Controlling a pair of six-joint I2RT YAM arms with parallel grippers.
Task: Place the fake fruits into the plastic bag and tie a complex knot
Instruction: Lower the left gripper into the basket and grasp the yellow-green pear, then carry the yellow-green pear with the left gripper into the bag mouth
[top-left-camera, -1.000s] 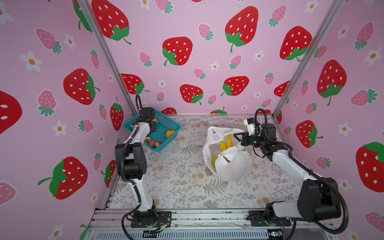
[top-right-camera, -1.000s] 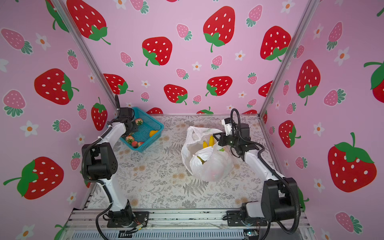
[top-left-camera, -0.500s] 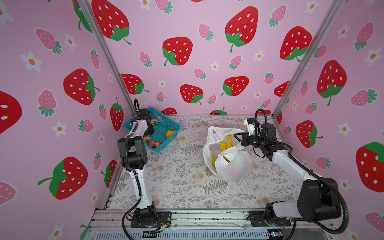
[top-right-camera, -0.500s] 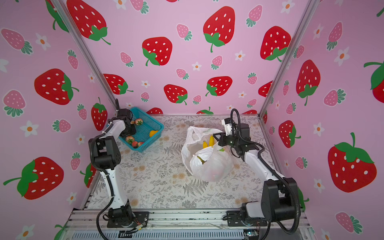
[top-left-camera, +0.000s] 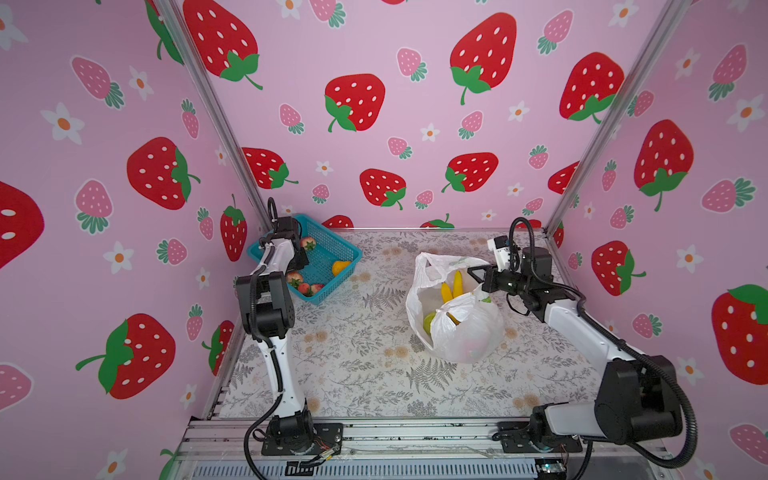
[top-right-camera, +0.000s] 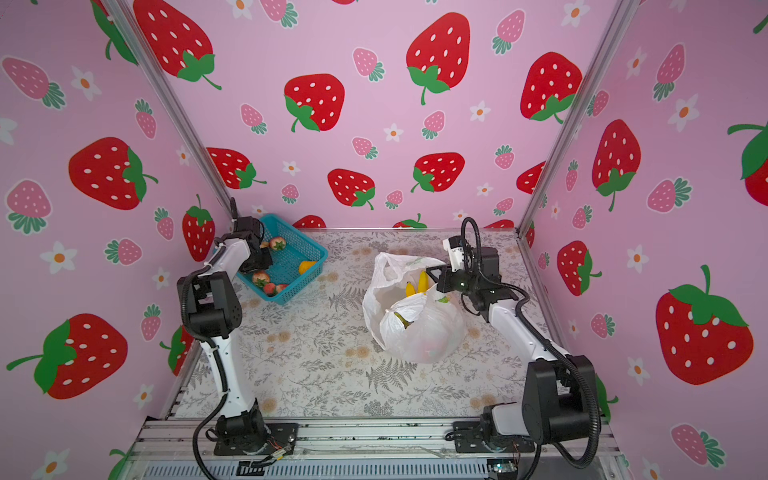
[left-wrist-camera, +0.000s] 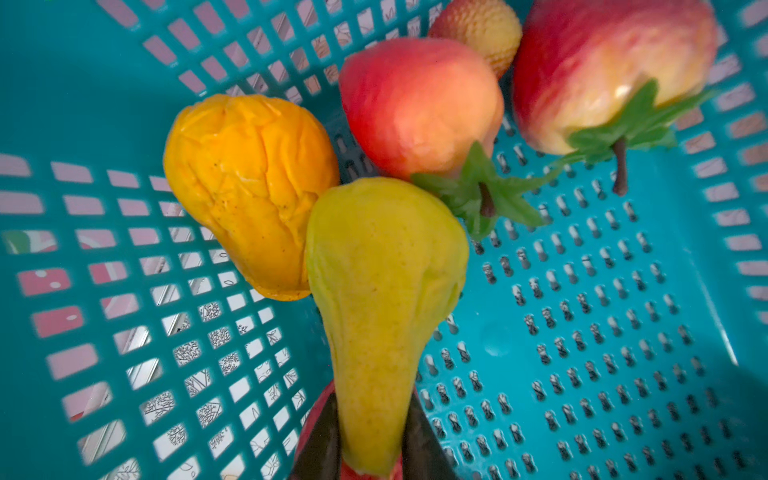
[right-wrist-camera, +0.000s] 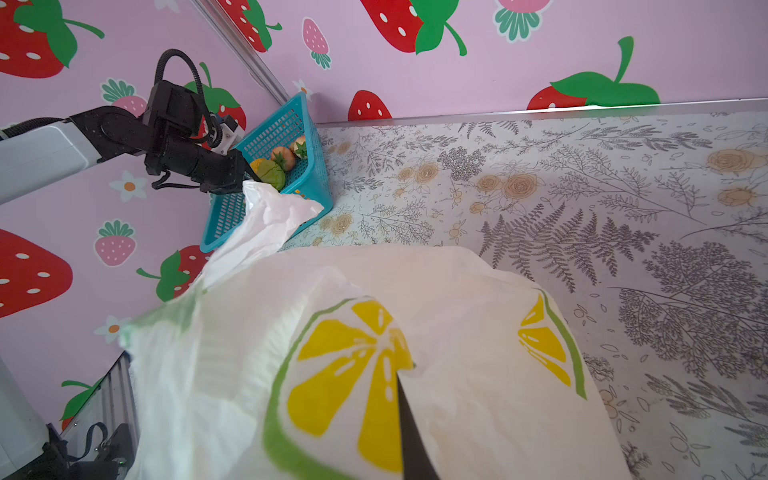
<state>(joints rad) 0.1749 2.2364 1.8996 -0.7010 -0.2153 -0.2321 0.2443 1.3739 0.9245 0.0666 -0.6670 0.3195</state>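
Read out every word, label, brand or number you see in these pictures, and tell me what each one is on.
No text can be read in any view.
plastic bag: lemon-slice pictures only, no lettering.
basket: no label showing.
walls: strawberry and flower pictures only, no words.
white camera block on the right arm's wrist: dark marks, too small to read.

Left pincer (top-right-camera: 264, 264) is down in the basket (top-right-camera: 314, 249), fruits (top-right-camera: 261, 277) right beside it. Right pincer (top-right-camera: 435, 277) is on the bag (top-right-camera: 419, 332) rim, bananas (top-right-camera: 417, 284) just beside it.
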